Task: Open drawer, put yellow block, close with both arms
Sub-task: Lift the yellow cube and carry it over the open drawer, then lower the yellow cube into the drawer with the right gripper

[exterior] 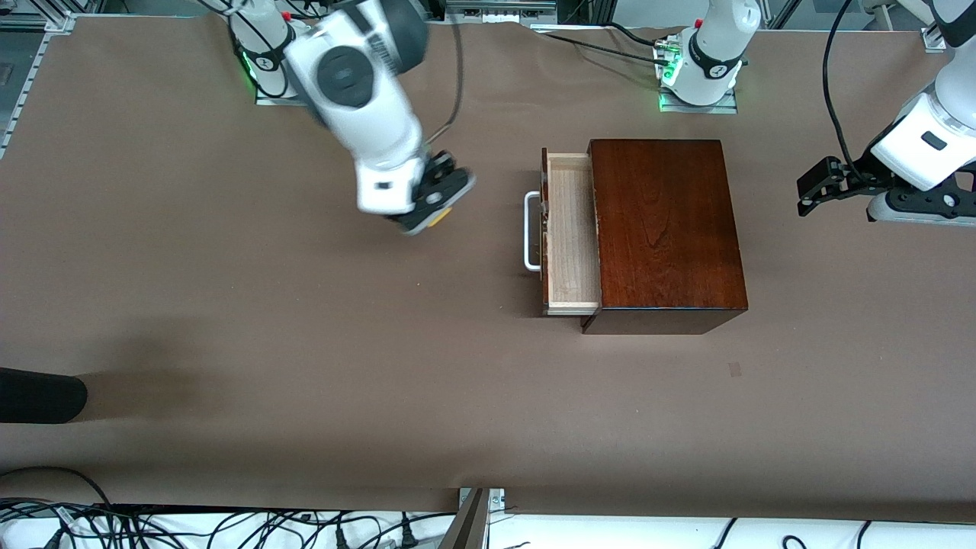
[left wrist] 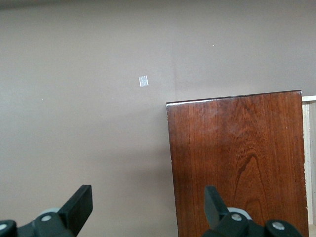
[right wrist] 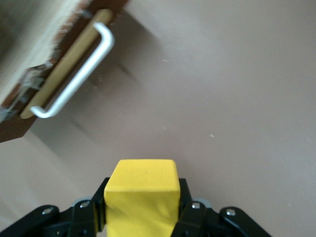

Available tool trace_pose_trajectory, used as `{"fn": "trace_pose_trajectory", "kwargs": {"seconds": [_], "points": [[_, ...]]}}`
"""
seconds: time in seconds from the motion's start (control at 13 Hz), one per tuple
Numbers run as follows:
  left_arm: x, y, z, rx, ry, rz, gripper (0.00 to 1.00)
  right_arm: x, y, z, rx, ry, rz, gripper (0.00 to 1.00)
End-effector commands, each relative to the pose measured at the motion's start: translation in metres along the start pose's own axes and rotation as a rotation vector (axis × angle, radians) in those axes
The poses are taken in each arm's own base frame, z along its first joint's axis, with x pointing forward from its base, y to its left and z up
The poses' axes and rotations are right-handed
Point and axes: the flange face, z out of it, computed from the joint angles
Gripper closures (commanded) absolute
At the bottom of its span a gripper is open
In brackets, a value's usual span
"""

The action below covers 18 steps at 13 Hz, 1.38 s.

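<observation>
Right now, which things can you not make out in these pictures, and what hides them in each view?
- Yellow block, front view: mostly hidden by the right pincer shut on it, with motion blur.
- Drawer, right wrist view: blurred and cut off by the picture's edge; only the handle is clear.
- Drawer tray, left wrist view: only a strip at the edge, beside the box top.

Box [exterior: 667, 229]: dark mahogany wood, glossy lacquered top with clear grain; drawer [exterior: 572, 232] tray is pale raw-looking light wood, matt, with a smooth white bar handle [exterior: 530, 232], metal or plastic, cannot tell. Yellow block [right wrist: 142, 195]: smooth, matt, evenly painted faces. Counter [exterior: 229, 320] covered in matt brown paper-like sheet; arms' shells glossy white plastic, right hand [exterior: 435, 207] and left hand [exterior: 820, 187] matt black.
</observation>
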Motion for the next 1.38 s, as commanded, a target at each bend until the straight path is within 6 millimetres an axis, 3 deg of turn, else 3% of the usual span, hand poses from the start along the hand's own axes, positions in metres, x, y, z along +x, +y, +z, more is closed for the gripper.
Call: {"fn": "trace_pose_trajectory", "kwargs": {"seconds": [0.0, 0.15, 0.69, 0.84, 1.3], "points": [[-0.004, 0.002, -0.008, -0.005, -0.001, 0.009, 0.00, 0.035, -0.057, 0.010, -0.059, 0.014, -0.075, 1.00], [-0.003, 0.002, -0.009, -0.005, 0.002, 0.009, 0.00, 0.051, -0.102, 0.020, -0.058, 0.031, -0.116, 1.00], [-0.003, 0.002, -0.009, -0.005, 0.002, 0.009, 0.00, 0.081, -0.209, 0.041, -0.117, 0.097, -0.274, 1.00], [-0.004, 0.003, -0.009, -0.006, 0.001, 0.010, 0.00, 0.086, -0.227, 0.055, -0.148, 0.116, -0.280, 1.00], [-0.003, 0.003, -0.009, -0.006, 0.002, 0.010, 0.00, 0.097, -0.236, 0.091, -0.211, 0.141, -0.412, 1.00]]}}
